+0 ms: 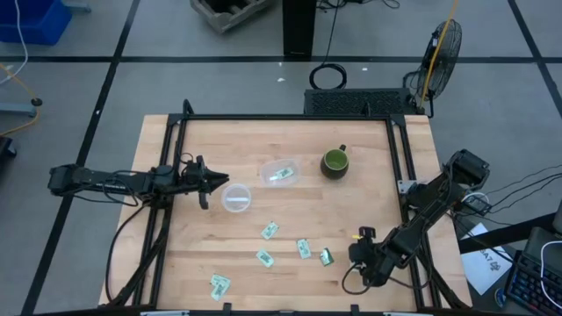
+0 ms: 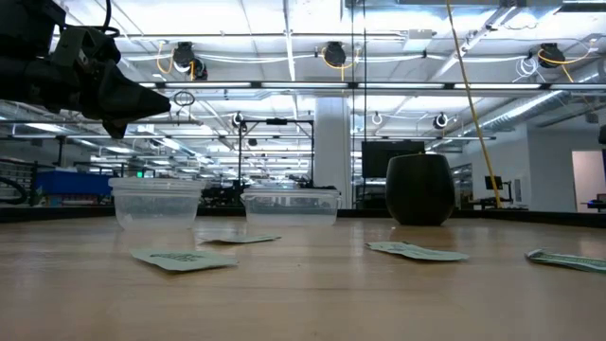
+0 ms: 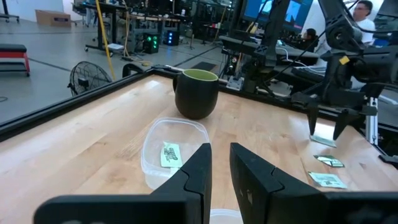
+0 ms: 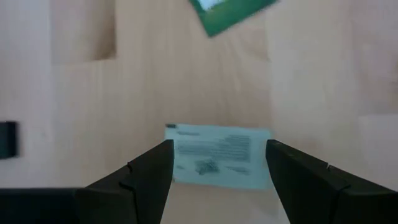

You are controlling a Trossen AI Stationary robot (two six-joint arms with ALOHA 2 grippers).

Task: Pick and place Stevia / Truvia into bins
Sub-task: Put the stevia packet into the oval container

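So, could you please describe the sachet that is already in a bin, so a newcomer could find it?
Start at the dark green ceramic mug at the wooden table's far side. Beside it sits the clear rounded-square plastic tub. The pale green paper sachet lies inside it; all the others lie loose on the wood.

Table [image 1: 351,211] pale matt wood; bins [image 1: 235,197] clear glossy plastic; sachets [image 4: 217,155] printed paper; mug [image 3: 196,93] dark, glossy

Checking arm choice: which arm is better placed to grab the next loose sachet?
Right. The right gripper hangs open, fingers straddling a sachet on the table. The left gripper sits by the round bin.
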